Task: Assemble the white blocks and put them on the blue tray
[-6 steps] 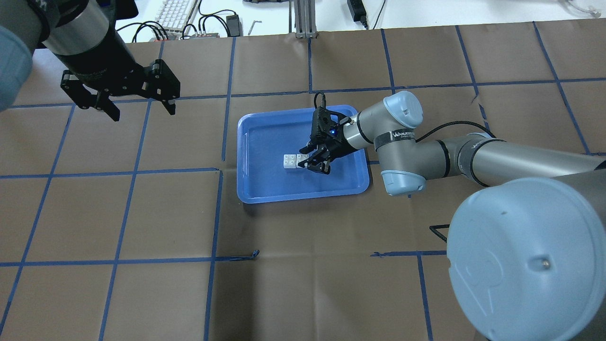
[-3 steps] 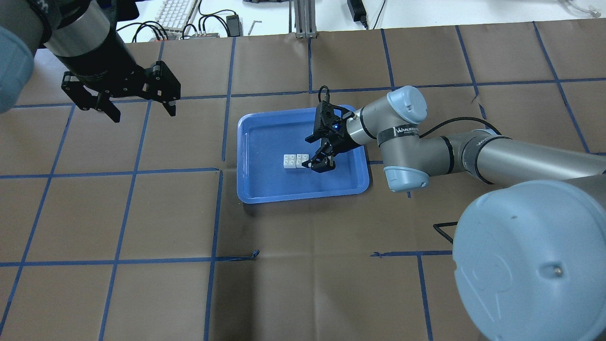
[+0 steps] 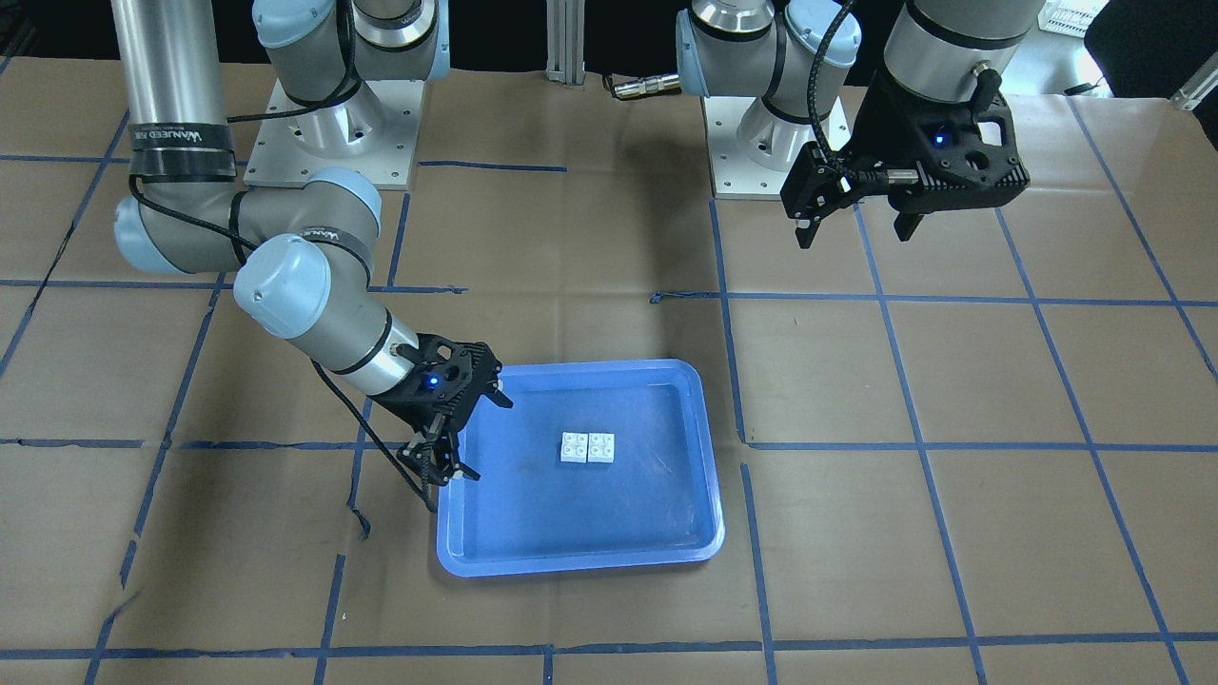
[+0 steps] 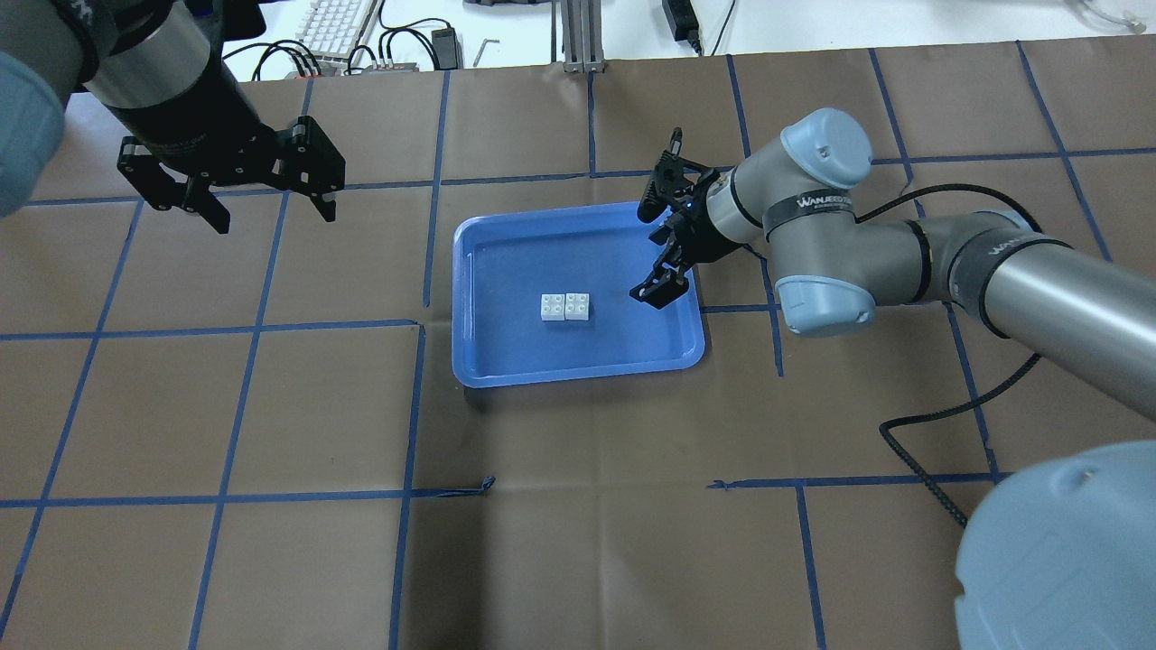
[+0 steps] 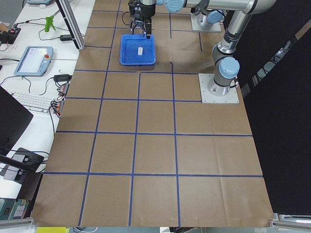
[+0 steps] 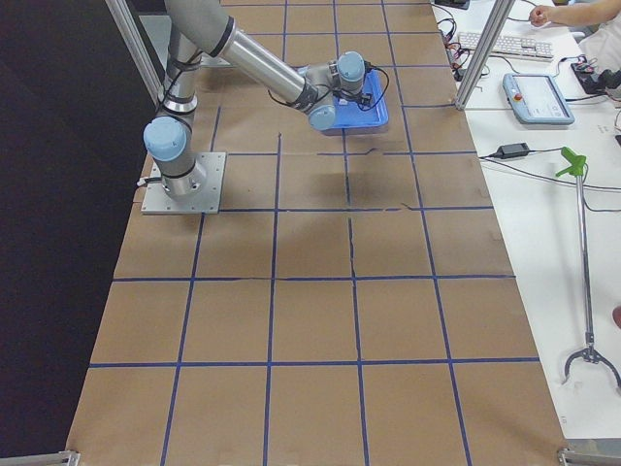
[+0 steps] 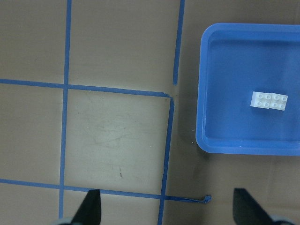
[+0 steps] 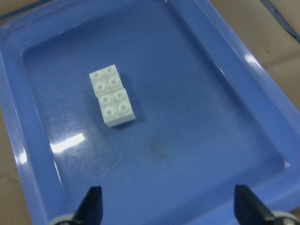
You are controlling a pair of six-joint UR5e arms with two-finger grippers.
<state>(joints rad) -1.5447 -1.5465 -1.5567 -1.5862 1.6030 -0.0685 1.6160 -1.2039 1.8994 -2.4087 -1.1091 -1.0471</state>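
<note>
The two white blocks (image 4: 564, 307) lie joined side by side, studs up, near the middle of the blue tray (image 4: 578, 372). They also show in the front view (image 3: 587, 447), the left wrist view (image 7: 268, 100) and the right wrist view (image 8: 111, 95). My right gripper (image 4: 652, 253) is open and empty, above the tray's right edge and apart from the blocks; in the front view it (image 3: 476, 436) hangs over the tray (image 3: 571, 561) rim. My left gripper (image 4: 273, 217) is open and empty, well left of the tray over bare paper.
Brown paper with a blue tape grid covers the table. A keyboard and cables (image 4: 339, 27) and an aluminium post (image 4: 578, 36) lie beyond the far edge. The arm bases (image 3: 333, 124) stand at the robot's side.
My right gripper has drawn back from the blocks to the tray's right edge and turned. The blocks stay put on the tray. The left arm has not moved.
</note>
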